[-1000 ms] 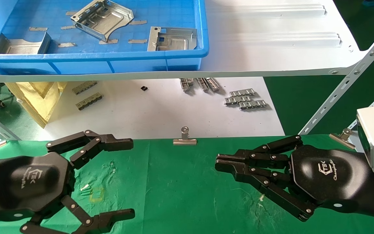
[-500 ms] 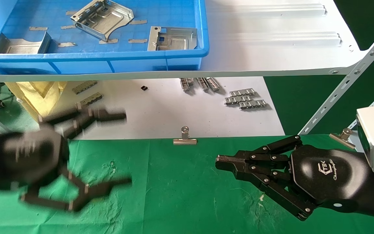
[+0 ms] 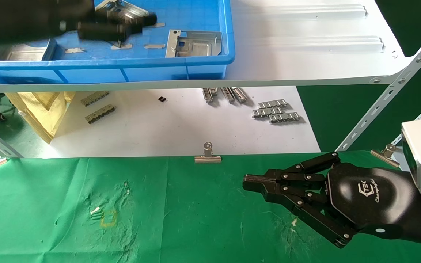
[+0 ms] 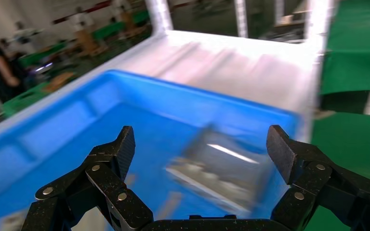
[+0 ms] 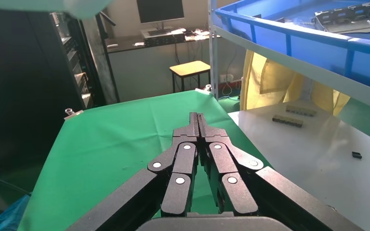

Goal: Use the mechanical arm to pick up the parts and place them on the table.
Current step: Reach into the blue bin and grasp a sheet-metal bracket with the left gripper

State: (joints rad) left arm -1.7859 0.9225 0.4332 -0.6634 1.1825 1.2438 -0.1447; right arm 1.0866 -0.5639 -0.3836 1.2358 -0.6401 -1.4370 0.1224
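My left gripper (image 3: 134, 25) is up over the blue tray (image 3: 104, 64), blurred, its fingers spread open and empty. In the left wrist view (image 4: 200, 144) a silver sheet-metal part (image 4: 226, 168) lies on the tray floor beyond the open fingers. The arm partly hides another part, the middle one (image 3: 122, 9), in the head view. The first part lies at the right (image 3: 194, 44) of the tray, and a third at the left (image 3: 20, 52). My right gripper (image 3: 245, 182) is shut and empty, held still well above the green table (image 3: 181, 215); it shows shut in its wrist view (image 5: 197, 116).
The tray stands on a white metal shelf (image 3: 305, 54) with a slanted brace (image 3: 389, 95) at the right. Below it a white surface (image 3: 166, 128) bears grey ridged strips (image 3: 276, 111). Binder clips (image 3: 208, 155) pin the cloth's far edge. A yellow bag (image 3: 46, 106) hangs at left.
My left arm has risen from over the green table up and away to over the blue tray, still open. The right arm has not moved.
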